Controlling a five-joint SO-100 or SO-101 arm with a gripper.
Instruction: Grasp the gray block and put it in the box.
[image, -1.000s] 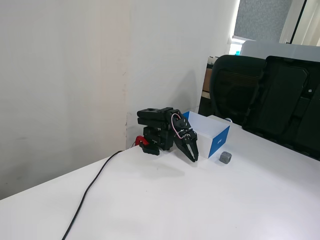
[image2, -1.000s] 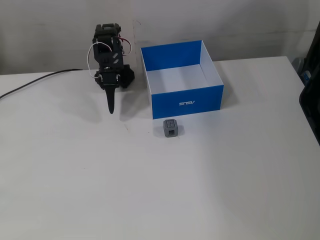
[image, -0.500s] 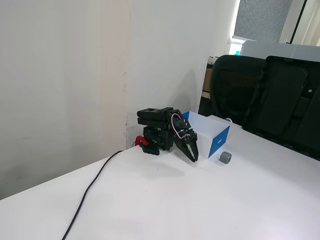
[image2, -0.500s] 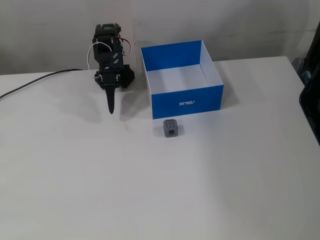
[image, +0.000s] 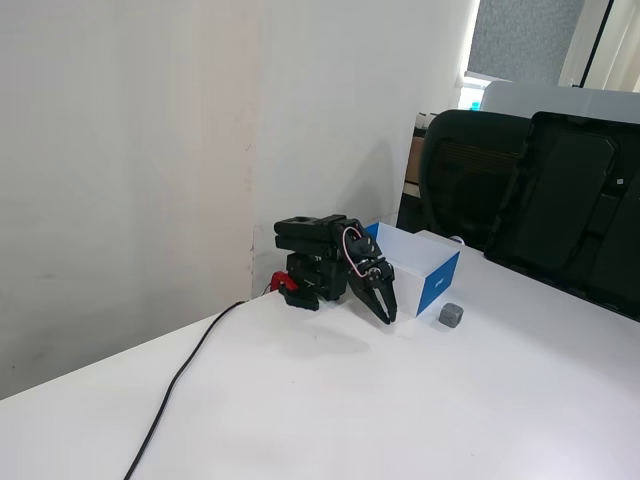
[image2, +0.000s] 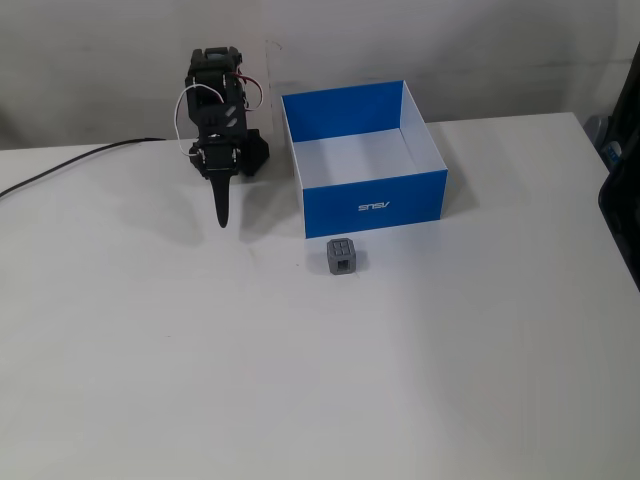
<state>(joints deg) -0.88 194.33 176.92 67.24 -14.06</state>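
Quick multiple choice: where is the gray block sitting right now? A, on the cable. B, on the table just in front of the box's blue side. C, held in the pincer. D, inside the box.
B: in a fixed view the gray block rests on the white table just in front of the blue front wall of the box, apart from the pincer, which points down at the table well to its left.

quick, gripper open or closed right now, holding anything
Gripper: closed, fingers together, holding nothing. The gray block sits on the table in front of the box.
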